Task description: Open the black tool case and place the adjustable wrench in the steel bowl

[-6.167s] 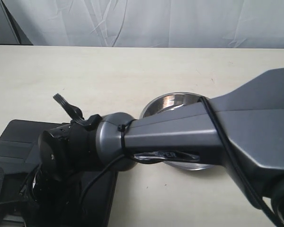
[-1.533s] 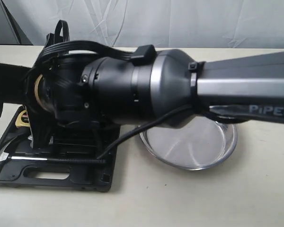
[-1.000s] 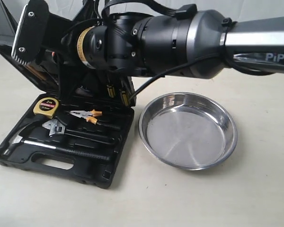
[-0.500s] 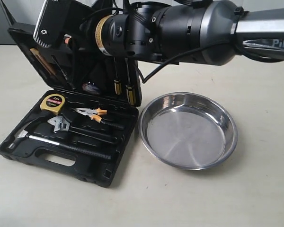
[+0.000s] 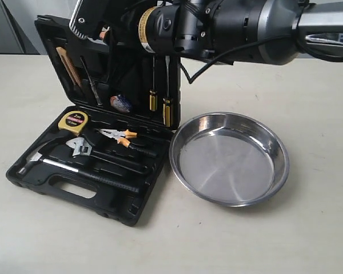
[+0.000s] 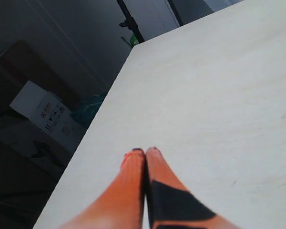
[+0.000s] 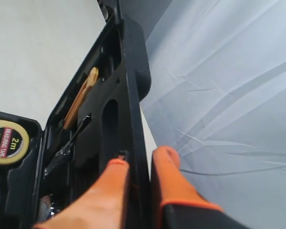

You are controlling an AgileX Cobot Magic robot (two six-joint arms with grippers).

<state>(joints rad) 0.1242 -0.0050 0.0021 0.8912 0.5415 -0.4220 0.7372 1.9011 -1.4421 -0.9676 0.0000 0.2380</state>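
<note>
The black tool case (image 5: 68, 191) lies open on the table's left, its lid (image 5: 134, 85) standing upright at the back. The adjustable wrench (image 5: 78, 146), silver head and black handle, rests in the case's base between the tape measure and the hammer. To the right of the case, touching it, sits the empty steel bowl (image 5: 226, 162). My right gripper (image 7: 140, 157) is shut on the lid's top edge (image 7: 133, 62), one orange finger inside and one outside. My left gripper (image 6: 145, 151) is shut on nothing above bare table, out of the exterior view.
In the base lie a yellow tape measure (image 5: 73, 120), orange-handled pliers (image 5: 120, 136) and a long hammer (image 5: 74, 170). Screwdrivers (image 5: 167, 105) hang in the lid. The right arm (image 5: 234, 25) spans the top of the scene. The table edge (image 6: 100, 124) lies near my left gripper.
The lid has swung up from shut to upright, carried by my right gripper, which rose and moved back. The tools inside came into sight. The case's base slid slightly right.
</note>
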